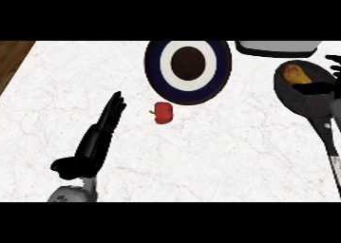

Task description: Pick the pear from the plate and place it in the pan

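Note:
The yellow-brown pear (294,73) lies inside the dark pan (299,102) at the right, near the pan's far rim. My right hand (339,81) hovers at the right edge over the pan, just right of the pear, open: the fingers spread upward and the thumb reaches left below the fruit without closing on it. The round plate (189,97), with a navy rim, a white ring and a dark brown centre, sits at the top middle with nothing on it. My left hand (102,130) rests open at the lower left, fingers straight and pointing toward the plate.
A small red pepper-like object (163,113) lies on the marble counter just below the plate. The pan's long handle (333,159) runs down the right edge. A grey-white container (277,46) stands at the top right. Brown wood (6,59) borders the counter at the upper left.

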Available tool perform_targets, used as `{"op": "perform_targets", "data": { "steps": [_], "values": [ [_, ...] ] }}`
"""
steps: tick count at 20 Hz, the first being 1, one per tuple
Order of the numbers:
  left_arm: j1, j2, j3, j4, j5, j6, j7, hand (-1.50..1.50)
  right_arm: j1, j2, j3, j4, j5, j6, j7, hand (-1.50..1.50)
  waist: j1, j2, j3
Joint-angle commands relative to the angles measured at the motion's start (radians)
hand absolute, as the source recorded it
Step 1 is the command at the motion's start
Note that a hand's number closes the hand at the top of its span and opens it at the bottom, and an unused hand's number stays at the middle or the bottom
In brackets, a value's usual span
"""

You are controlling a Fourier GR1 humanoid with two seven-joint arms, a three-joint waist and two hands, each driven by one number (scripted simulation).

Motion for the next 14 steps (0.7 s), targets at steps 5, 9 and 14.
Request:
{"op": "perform_targets", "data": {
  "steps": [5,9,14],
  "values": [
    [0.009,0.003,0.001,-0.02,-0.004,0.006,0.026,0.0,0.024,0.019,-0.173,-0.063,-0.187,-0.071,-0.285,-1.5,-0.017,-0.009,0.0],
    [-0.006,0.02,0.044,-0.001,0.021,-0.005,0.027,0.0,0.022,-0.003,-0.242,-0.042,-0.272,0.001,-0.336,-1.5,-0.037,-0.017,-0.003],
    [0.041,-0.028,0.0,0.054,-0.042,0.044,-0.06,0.0,0.078,-0.038,-0.314,-0.036,-0.383,0.181,-0.448,-1.5,-0.053,-0.024,-0.004]
  ]
}}
